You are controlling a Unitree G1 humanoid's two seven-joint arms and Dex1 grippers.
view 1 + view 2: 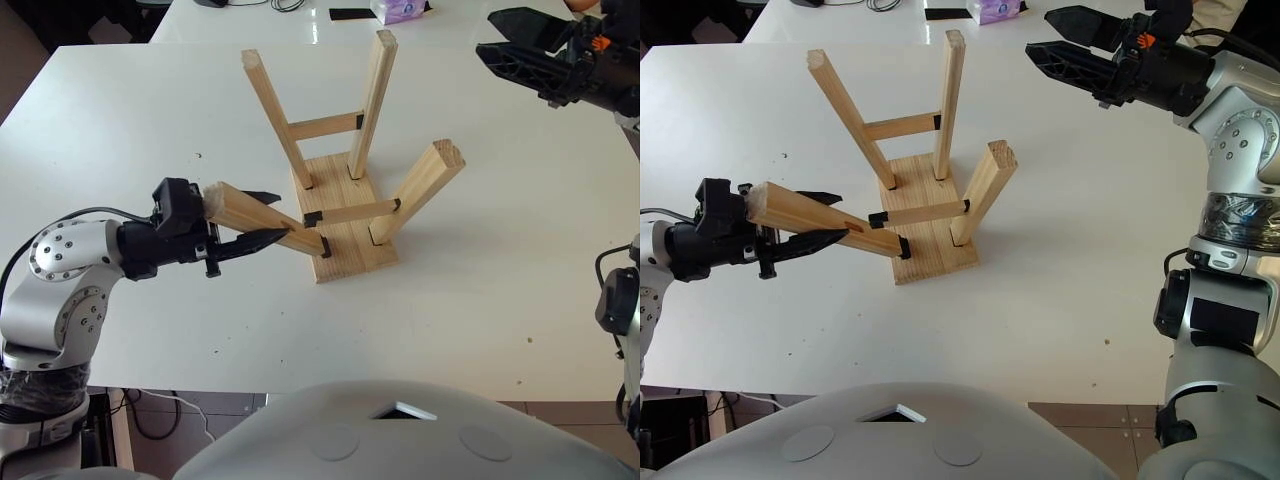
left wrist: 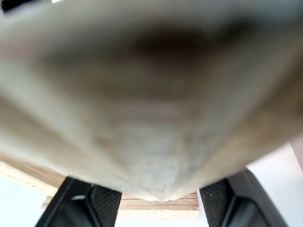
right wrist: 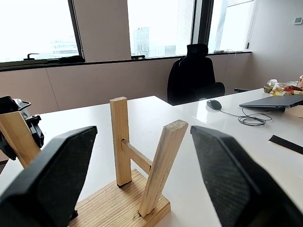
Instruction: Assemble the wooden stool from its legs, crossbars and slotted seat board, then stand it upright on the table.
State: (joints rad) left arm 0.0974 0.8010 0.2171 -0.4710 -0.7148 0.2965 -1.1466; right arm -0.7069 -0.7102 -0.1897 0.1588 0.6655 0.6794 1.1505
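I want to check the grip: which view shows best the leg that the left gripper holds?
The left eye view: the whole leg runs from the left gripper to the seat board. The right eye view shows the same. The wrist views catch only part.

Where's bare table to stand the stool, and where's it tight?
Widest bare patch: the table right of the seat board, out to its edge. The near strip is free too. Crowded: left of the board, where the left gripper clamps a tilted leg; the right gripper hangs open over the far right.
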